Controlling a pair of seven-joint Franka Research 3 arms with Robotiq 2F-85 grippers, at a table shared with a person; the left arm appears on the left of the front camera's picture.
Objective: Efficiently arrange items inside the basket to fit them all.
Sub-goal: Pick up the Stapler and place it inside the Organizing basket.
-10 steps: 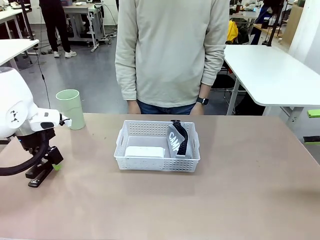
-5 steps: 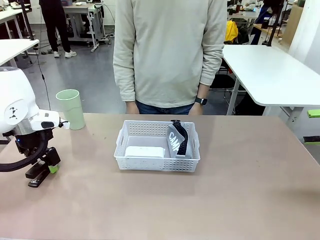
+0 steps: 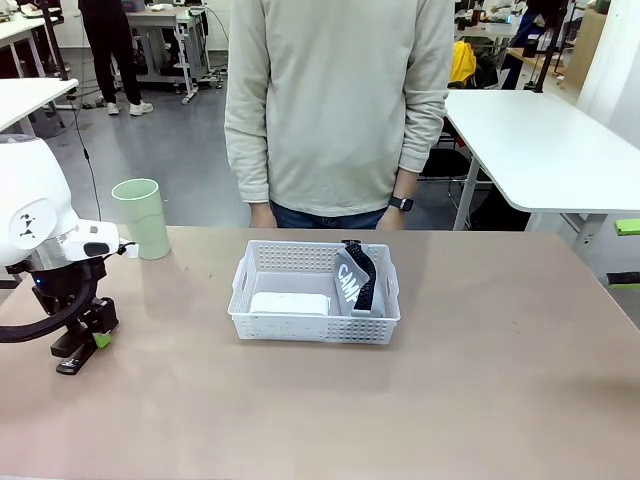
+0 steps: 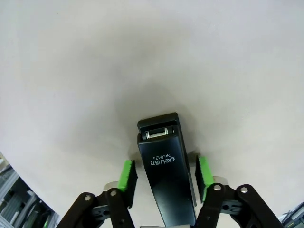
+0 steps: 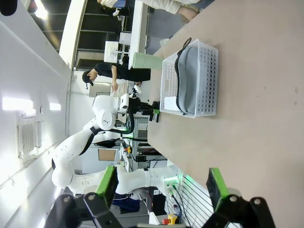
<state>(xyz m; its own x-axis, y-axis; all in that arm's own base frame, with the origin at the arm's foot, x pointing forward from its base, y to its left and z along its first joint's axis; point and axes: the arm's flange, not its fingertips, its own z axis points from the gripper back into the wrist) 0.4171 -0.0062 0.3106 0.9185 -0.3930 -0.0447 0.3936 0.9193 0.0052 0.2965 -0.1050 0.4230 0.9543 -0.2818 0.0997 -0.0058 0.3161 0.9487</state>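
The black stapler (image 4: 166,171) lies flat on the table between the green pads (image 4: 127,175) of my left gripper (image 4: 165,175), which is closing and straddles it with thin gaps on both sides. In the front view that left gripper (image 3: 88,338) is low over the stapler (image 3: 68,358) at the table's left edge. The white basket (image 3: 243,285) sits mid-table, with the white box (image 3: 290,303) lying in its left part and the grey "CAMPUS" pouch (image 3: 357,282) standing on edge at its right. Outside it, far left, stands the pale green cup (image 3: 140,218). My right gripper (image 5: 162,187) hangs open, far from the basket (image 5: 209,78).
A person (image 3: 340,110) stands at the far edge behind the basket, arms at their sides. Bare tabletop (image 3: 500,380) stretches right of the basket and along the front. A white side table (image 3: 540,140) stands beyond the right corner.
My left gripper has dropped lower and shifted slightly left, coming down around the stapler. Basket, box, pouch and cup have not moved.
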